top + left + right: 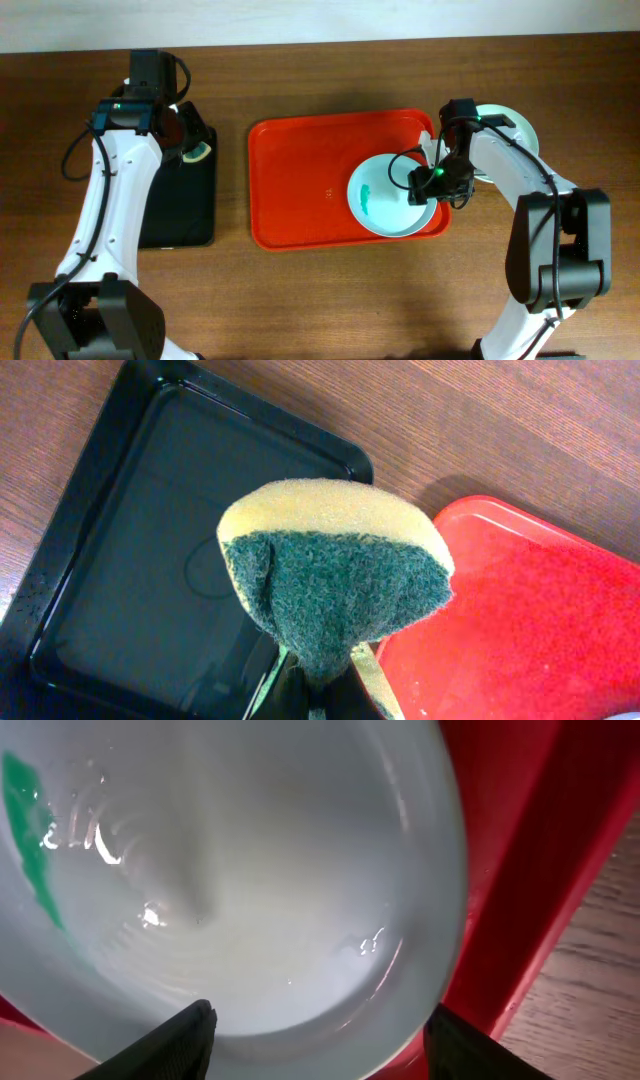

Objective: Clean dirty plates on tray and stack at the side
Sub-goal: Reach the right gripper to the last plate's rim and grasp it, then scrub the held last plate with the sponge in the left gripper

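Note:
A pale plate [385, 200] with a teal smear [366, 195] lies at the right end of the red tray [300, 180]. My right gripper [440, 180] is open, low over the plate's right rim. In the right wrist view one finger is over the plate's inside and the other outside it over the tray [520, 870], with the rim [250, 870] between them [315, 1035]. Another pale plate [515, 125] lies on the table right of the tray, partly hidden by the arm. My left gripper [330, 695] is shut on a yellow-and-green sponge [335, 570] above the black tray [130, 560].
The narrow black tray [185, 210] lies left of the red tray, with a gap of wooden table between them. The red tray's left corner shows in the left wrist view [520, 620]. Bare wood [590, 980] runs right of the red tray's rim.

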`<state>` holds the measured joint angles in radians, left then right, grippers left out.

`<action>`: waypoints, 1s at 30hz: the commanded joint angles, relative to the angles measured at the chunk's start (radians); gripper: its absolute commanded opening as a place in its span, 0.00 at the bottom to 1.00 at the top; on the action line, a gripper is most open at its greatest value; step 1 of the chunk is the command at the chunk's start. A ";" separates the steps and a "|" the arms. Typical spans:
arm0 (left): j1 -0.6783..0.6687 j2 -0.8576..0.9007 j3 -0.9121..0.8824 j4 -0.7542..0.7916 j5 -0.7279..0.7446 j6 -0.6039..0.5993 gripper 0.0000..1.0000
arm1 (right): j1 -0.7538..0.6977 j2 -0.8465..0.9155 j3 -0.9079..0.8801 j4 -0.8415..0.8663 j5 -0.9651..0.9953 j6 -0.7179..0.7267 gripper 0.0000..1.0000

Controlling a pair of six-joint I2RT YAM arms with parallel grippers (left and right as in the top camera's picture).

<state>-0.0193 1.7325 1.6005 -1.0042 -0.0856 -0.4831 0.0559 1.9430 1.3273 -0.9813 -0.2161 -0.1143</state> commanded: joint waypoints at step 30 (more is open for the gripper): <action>-0.164 0.003 -0.081 0.034 0.210 0.096 0.00 | 0.166 0.043 -0.016 0.163 0.142 0.368 0.41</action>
<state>-0.1848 1.7325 1.5257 -0.9756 0.0784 -0.4068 0.2241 1.9686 1.3178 -0.8196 -0.1291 0.2329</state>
